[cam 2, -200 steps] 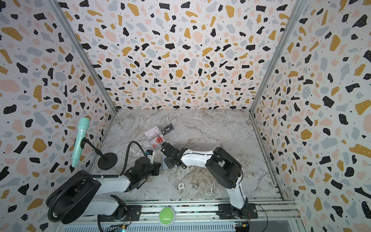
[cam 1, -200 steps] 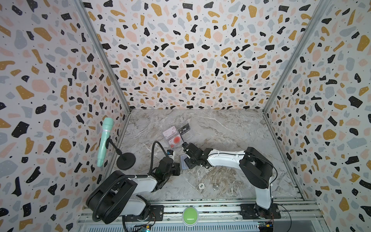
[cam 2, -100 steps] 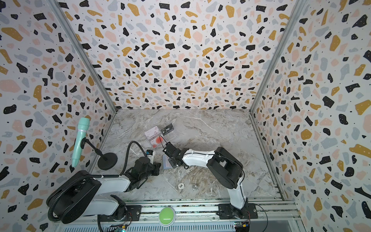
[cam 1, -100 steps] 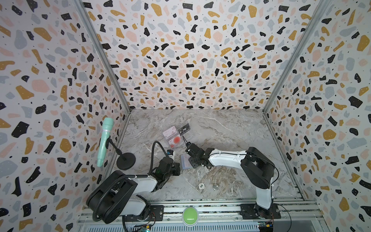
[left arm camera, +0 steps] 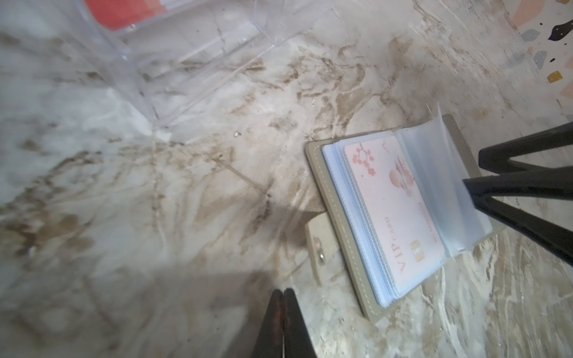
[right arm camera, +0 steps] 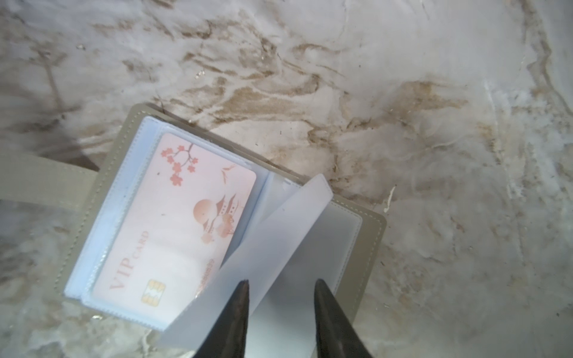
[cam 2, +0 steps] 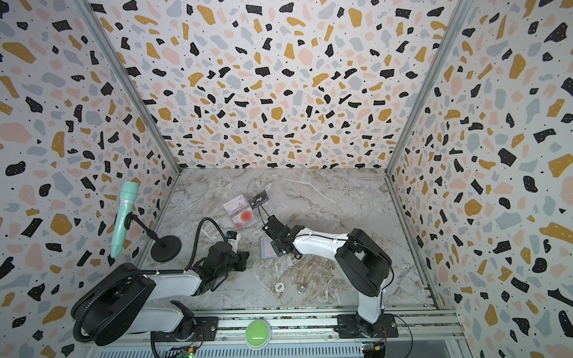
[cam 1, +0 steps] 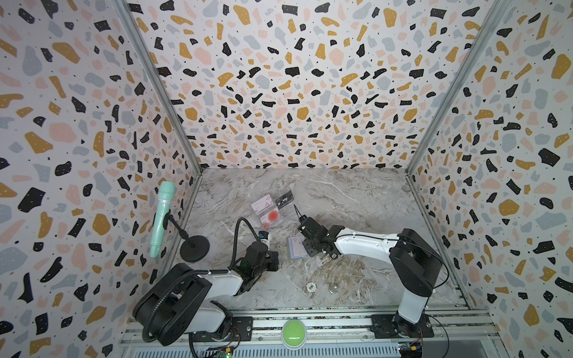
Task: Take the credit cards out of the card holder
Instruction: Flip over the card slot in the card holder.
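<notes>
Robot lab booth: terrazzo-print walls (cam 1: 294, 77), marble-look tabletop (cam 1: 356, 201), aluminium rail (cam 1: 341, 322), green button (cam 1: 293, 330), microphone (cam 1: 161, 217) on stand.

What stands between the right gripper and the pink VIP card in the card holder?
A translucent sleeve page, raised and tilted, stands at the fingertips of the open right gripper, between them and the pink VIP card. The card also appears to sit inside a clear pocket of the card holder. Nothing else visible blocks it.
</notes>
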